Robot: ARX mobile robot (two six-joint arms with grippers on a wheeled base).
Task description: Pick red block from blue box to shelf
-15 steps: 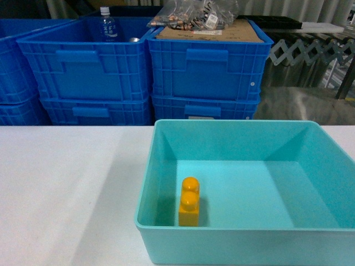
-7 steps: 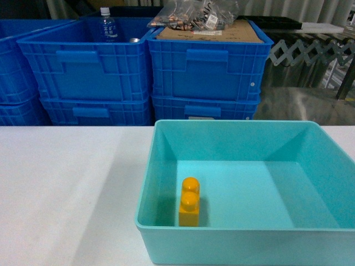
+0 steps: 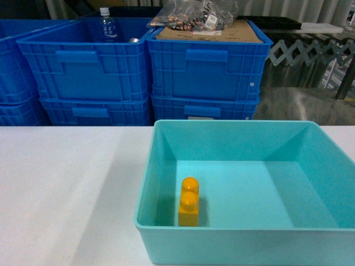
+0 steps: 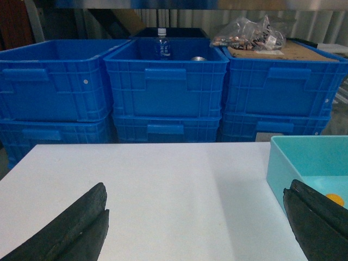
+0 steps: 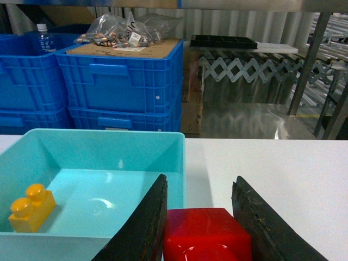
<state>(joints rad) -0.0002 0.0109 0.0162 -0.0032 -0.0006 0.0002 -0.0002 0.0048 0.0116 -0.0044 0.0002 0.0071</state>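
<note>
My right gripper (image 5: 200,179) is shut on the red block (image 5: 205,234), a glossy cube held between the two dark fingers. It hangs just outside the right front corner of the blue box (image 5: 109,135), over the white table. The blue box (image 3: 238,126) is a shallow turquoise tray and holds only an orange-yellow two-stud brick (image 3: 189,200). My left gripper (image 4: 197,187) is open over bare table to the left of the box (image 4: 304,140), with nothing between its fingers. Steel uprights of the shelf (image 5: 311,54) show at the far right. Neither gripper appears in the head view.
Stacked dark blue ribbed crates (image 3: 205,61) stand behind the table; one holds a water bottle (image 3: 107,25), another carries cardboard and a bag of parts (image 3: 194,14). A grey scissor-lattice frame (image 5: 244,68) stands behind on the right. The white table (image 3: 66,183) stretches left of the box.
</note>
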